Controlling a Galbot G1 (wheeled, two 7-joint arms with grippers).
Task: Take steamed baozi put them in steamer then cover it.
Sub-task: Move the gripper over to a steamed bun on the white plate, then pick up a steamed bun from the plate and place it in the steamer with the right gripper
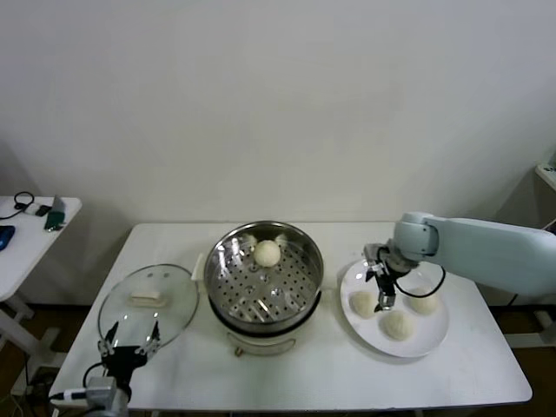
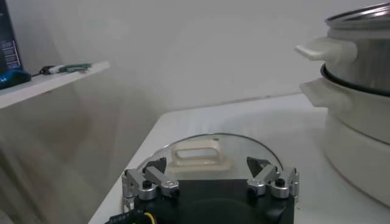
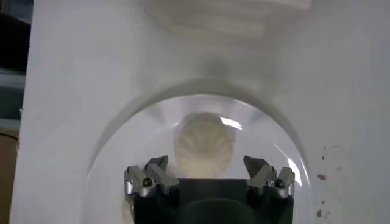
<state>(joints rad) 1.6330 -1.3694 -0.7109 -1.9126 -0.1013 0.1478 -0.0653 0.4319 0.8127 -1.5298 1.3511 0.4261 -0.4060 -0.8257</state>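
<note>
The steel steamer stands mid-table on its white base, uncovered, with one baozi at its back. Three baozi lie on the white plate to the right. My right gripper is open and empty, low over the plate. In the right wrist view one baozi lies just ahead, in line with the gap of the gripper. The glass cover lies flat on the left. My left gripper is open at its near edge, parked.
In the left wrist view the left gripper faces the cover's cream handle, with the steamer's side handles at the right side. A small white side table with gadgets stands to the left.
</note>
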